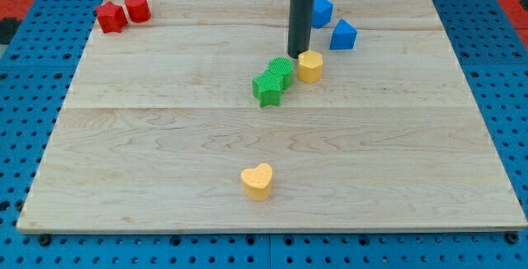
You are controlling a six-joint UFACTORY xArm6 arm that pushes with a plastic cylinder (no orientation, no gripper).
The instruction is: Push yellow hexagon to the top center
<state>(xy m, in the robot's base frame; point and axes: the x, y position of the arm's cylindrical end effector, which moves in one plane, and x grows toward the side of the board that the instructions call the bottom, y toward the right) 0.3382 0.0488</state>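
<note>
The yellow hexagon (310,66) sits on the wooden board (165,137), a little above and right of the board's middle. My tip (297,56) is at the hexagon's upper left edge, touching or nearly touching it. The rod rises straight up from there out of the view's top. A green round block (280,71) lies just left of the hexagon, below my tip, and a green star (268,89) touches it on its lower left.
Two blue blocks lie at the top right of centre: one (322,11) partly behind the rod, one (343,35) right of it. A red star (110,17) and a red round block (137,8) sit at the top left. A yellow heart (257,181) lies at the bottom centre.
</note>
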